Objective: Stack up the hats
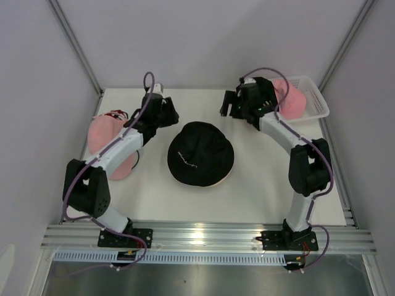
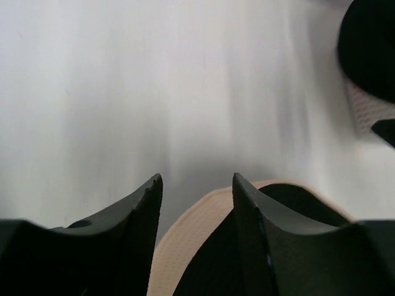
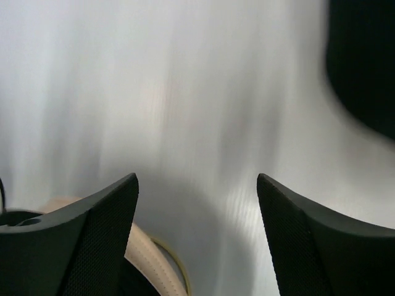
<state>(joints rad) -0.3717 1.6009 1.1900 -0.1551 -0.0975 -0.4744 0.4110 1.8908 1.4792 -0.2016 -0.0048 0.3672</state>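
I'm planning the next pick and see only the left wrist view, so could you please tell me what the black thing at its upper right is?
Observer: It is a black hat lying at the white basket in the far right corner.
Operator: Thank you. Are other hats in sight?
Observer: Pink hats lie at the table's left edge, partly under the left arm.
Operator: And on the right side?
Observer: A white basket at the far right corner holds another pink hat.
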